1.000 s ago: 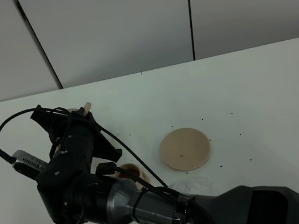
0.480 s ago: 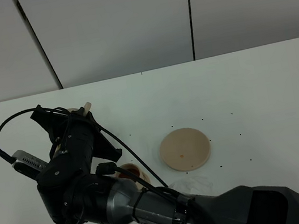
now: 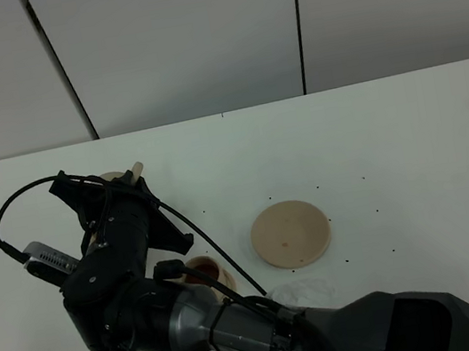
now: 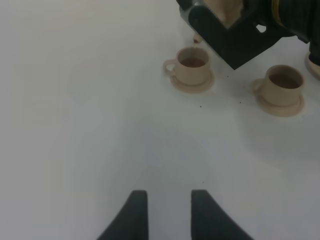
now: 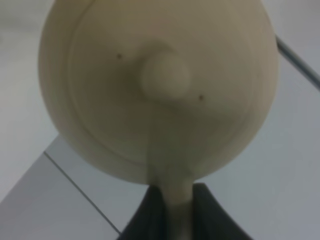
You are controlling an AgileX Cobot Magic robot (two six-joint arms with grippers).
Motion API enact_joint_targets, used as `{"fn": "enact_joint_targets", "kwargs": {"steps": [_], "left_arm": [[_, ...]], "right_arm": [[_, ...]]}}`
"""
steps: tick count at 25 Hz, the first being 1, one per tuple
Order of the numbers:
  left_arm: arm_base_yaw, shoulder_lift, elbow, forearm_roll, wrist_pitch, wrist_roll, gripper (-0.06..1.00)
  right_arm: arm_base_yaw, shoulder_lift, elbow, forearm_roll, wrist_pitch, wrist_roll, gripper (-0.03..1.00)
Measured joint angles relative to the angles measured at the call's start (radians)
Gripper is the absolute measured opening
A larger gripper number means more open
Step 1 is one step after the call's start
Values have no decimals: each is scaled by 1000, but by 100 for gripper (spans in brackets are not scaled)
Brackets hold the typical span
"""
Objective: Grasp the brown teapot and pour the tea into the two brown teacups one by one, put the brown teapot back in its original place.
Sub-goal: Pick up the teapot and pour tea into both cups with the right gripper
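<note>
White table (image 3: 408, 137): teacup (image 3: 202, 272) more visible now

Finding: robot laboratory or test bench, not a home or kitchen.

Evidence:
- Plain white table (image 3: 424, 126), bare apart from a tea set and small dark specks (image 3: 317, 187). No cloth, no kitchen fittings.
- Backdrop of flat grey wall panels (image 3: 185, 40) divided by dark seams (image 3: 300, 20), with no decoration.
- Black robot arm (image 3: 178, 320) working over the table and filling much of the foreground.
- Only household articles: a tan tea set comprising teapot (image 5: 160, 85), two cups (image 4: 192, 67) (image 4: 284, 85) and saucers (image 3: 290, 233), set out as test props.
</note>
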Motion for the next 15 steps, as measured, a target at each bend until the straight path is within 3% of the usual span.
{"fn": "enact_joint_targets", "kwargs": {"steps": [15], "left_arm": [[0,0,0,0,0,-2,28]], "right_arm": [[-1,0,0,0,-1,8,9]]}}
